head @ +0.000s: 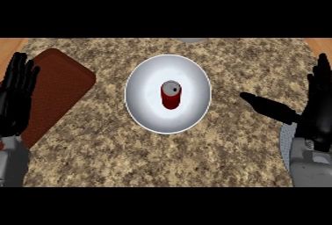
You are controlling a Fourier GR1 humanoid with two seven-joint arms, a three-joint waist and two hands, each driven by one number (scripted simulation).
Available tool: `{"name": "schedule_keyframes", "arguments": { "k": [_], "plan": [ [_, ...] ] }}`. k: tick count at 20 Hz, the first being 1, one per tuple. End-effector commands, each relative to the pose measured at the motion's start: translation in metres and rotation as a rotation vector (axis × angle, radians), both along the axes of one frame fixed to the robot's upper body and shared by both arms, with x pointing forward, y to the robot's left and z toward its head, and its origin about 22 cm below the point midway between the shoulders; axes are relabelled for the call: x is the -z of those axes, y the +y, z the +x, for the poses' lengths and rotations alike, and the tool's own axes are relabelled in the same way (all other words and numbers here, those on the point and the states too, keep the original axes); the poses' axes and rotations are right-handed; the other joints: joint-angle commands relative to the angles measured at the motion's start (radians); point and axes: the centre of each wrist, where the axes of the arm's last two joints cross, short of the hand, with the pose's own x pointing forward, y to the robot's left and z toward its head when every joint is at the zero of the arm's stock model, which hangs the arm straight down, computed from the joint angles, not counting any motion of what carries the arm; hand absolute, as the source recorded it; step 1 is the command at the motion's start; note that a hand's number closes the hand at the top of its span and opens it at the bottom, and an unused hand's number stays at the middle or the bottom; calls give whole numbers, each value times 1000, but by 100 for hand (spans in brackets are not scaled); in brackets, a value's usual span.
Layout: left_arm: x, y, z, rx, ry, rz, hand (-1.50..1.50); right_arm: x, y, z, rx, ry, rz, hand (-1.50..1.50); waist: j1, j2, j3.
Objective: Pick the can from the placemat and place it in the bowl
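Starting from my right hand (311, 112) at the right edge of the frame, its fingers (320, 83) stand straight and upward with the thumb stretched out to the left toward the middle, and they hold nothing; there is clear worktop between the thumb tip and the bowl. My left hand (16, 94) shows at the left edge, fingers straight and up as well, empty, resting over the left side of the placemat (62, 85), which lies slanted in the upper left of the frame with nothing on the part I can see. Moving outward to the centre, the can (171, 95) stands upright in the middle of the white bowl (139, 107), its grey top facing up at me and its red side showing below. I judge the placing done: the can sits where the task wants it, so neither hand needs a grip and both are spread wide, well apart from the bowl, which keeps them from knocking it. Speckled worktop (110, 154) surrounds everything.
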Motion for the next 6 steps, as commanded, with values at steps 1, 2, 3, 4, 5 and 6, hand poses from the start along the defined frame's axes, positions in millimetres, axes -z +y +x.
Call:
{"name": "schedule_keyframes", "arguments": {
  "k": [1,2,3,4,5,6],
  "plan": [
    [-7,10,8,-10,-4,-3,0,-2,-50,-40,2,-51,6,-150,-7,2,0],
    [-10,10,1,-12,-2,-8,0,-5,-63,-49,-5,-41,22,-150,-5,0,0],
    [-13,12,12,-13,-13,1,0,9,-72,-61,-12,-52,25,-150,-13,2,1],
    [5,-5,-12,-9,3,-18,0,11,-88,-62,-1,-64,35,-150,1,0,1],
    [0,-2,-3,12,3,-1,0,22,-81,-73,-2,-56,24,-150,2,2,0],
    [9,4,-10,10,16,-4,0,7,-109,-77,-28,-54,25,-150,-2,1,0]
  ]
}}
